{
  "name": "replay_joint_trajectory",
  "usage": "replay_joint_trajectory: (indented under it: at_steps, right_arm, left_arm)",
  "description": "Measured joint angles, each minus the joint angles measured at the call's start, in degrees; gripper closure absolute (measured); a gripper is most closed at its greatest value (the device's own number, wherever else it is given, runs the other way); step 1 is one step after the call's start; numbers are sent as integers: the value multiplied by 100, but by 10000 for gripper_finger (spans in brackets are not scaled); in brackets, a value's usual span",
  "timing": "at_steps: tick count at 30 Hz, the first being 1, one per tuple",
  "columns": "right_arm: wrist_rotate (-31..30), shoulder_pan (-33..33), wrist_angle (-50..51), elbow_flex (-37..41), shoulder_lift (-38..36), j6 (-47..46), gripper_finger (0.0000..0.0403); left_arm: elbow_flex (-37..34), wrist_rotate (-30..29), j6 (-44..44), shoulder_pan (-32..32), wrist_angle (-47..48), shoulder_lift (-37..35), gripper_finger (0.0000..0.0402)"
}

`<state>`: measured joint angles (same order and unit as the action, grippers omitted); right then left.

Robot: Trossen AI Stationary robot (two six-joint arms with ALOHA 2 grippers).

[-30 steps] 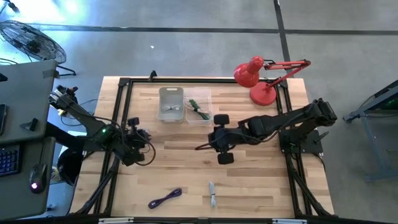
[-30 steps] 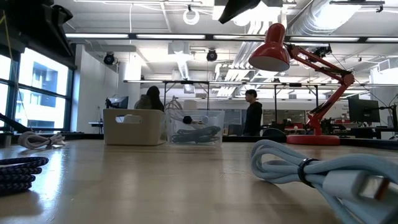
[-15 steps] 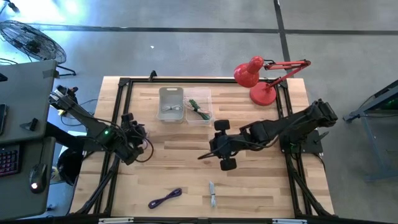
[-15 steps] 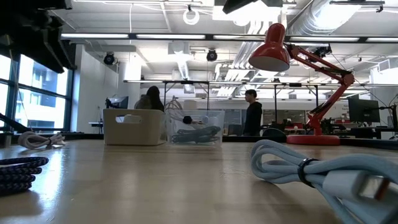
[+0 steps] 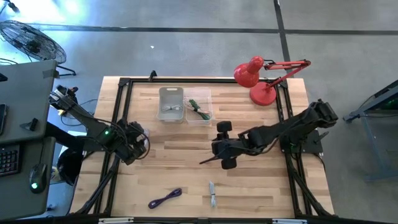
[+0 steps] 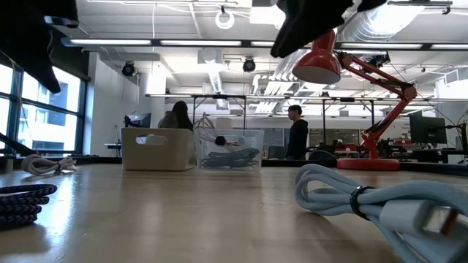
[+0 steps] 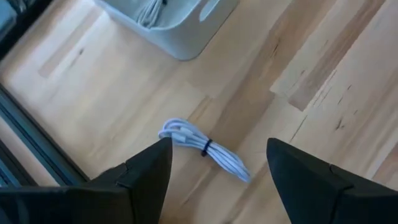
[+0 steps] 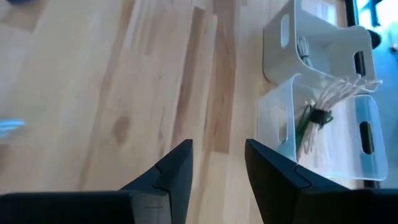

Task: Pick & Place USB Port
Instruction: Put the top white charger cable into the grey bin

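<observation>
A white coiled cable (image 7: 202, 149) lies flat on the wooden table, directly below my left gripper (image 7: 219, 144), which hangs open above it near the table's left rail (image 5: 138, 135). The arm hides this cable in the high view; the low view shows it at the left (image 6: 45, 164). My right gripper (image 8: 217, 146) hovers open over bare wood at mid-table (image 5: 214, 155). Near the front edge lie a purple braided cable (image 5: 165, 198) and a light-blue USB cable (image 5: 212, 194), whose plug end shows close up in the low view (image 6: 431, 215).
A white bin (image 5: 171, 104) and a clear bin (image 5: 199, 109), both holding cables, stand side by side at the far middle. A red desk lamp (image 5: 261, 78) stands at the far right. Black frame rails (image 5: 118, 112) border the table. People stand in the room beyond.
My right gripper has come down and moved toward the table's near edge, entering the top of the low view. My left gripper has rolled about its own axis while staying near the left rail.
</observation>
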<state>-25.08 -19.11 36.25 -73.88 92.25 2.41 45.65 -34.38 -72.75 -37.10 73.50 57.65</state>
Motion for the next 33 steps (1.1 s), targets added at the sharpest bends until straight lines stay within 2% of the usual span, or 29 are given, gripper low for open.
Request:
replay_joint_trajectory:
  at_steps: [3, 7, 14, 22, 27, 33]
  right_arm:
    - [15, -11, -467, 339, -64, 184, 265]
    - [163, -47, -815, 675, -104, 280, 265]
    - [313, -59, -872, 814, -119, 259, 265]
    - [720, -64, -870, 814, -119, 104, 265]
    - [688, -145, -872, 814, -119, 132, 265]
    - [683, -243, -870, 814, -119, 147, 265]
  left_arm:
    - [-150, 44, -343, 36, -23, 89, 144]
    - [-568, 635, -648, 371, -202, 267, 144]
    - [-494, 563, -279, 1147, -619, 375, 144]
    - [-740, 1238, 322, 2043, -1267, 375, 144]
    - [-916, 1898, 512, 2453, -1209, 375, 144]
    - [-1129, 2169, 883, 2751, -1698, 375, 144]
